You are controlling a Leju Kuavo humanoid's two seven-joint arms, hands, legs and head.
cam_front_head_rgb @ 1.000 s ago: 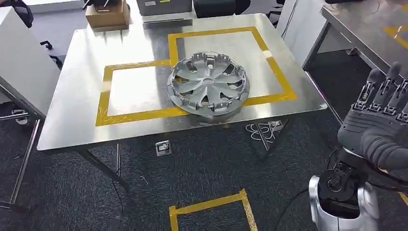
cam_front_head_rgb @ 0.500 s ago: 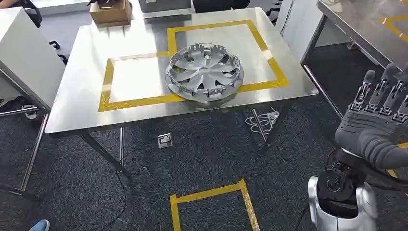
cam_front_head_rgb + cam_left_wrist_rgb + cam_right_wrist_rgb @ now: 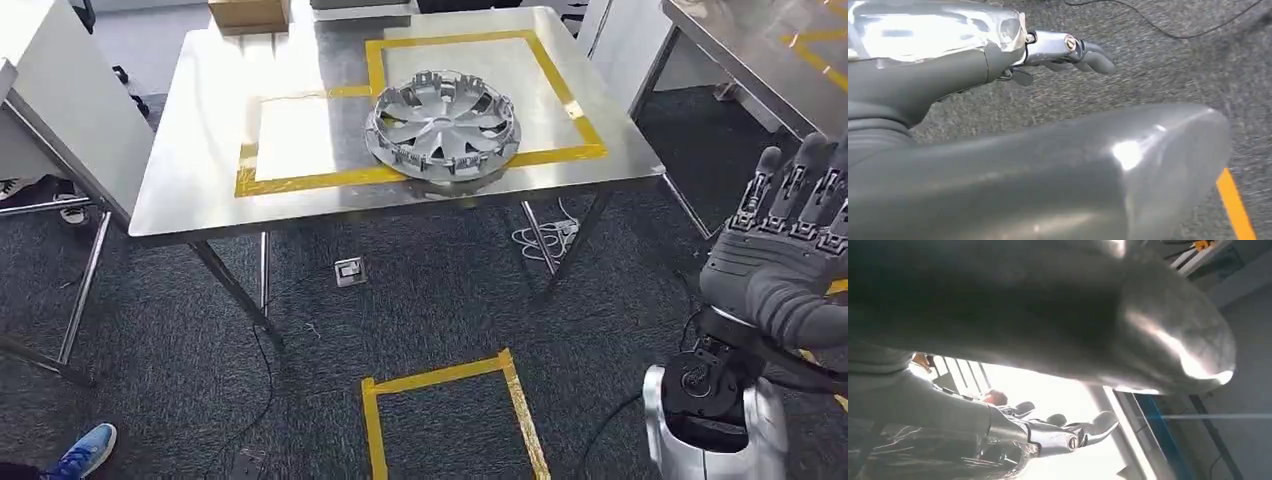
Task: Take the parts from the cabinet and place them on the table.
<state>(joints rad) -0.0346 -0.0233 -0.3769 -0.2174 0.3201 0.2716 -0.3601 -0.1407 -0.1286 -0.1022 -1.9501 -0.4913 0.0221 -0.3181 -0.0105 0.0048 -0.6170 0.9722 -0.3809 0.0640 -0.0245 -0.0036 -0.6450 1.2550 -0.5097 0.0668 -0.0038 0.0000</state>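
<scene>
A silver wheel cover [image 3: 443, 123] lies on the steel table [image 3: 200, 160], across the yellow tape lines of two marked squares. My right hand [image 3: 790, 250] is raised at the right edge of the head view, well off the table, fingers upright and apart, holding nothing. The right wrist view shows that hand [image 3: 1048, 315] from close up, its thick thumb across the picture and nothing in it. My left hand [image 3: 1048, 165] hangs over grey carpet, its thumb large in the left wrist view and its fingers [image 3: 1068, 50] stretched out with nothing between them.
A white cabinet [image 3: 60, 110] stands left of the table, a second steel table [image 3: 760, 50] at the far right. A yellow tape square [image 3: 450, 400] marks the carpet in front of me. A person's blue shoe [image 3: 85, 450] is at lower left. A cardboard box [image 3: 248, 12] sits behind the table.
The whole picture has shifted: the camera has moved, so the table and wheel cover now sit higher and further right. A blue shoe has come into view. My right hand keeps its pose.
</scene>
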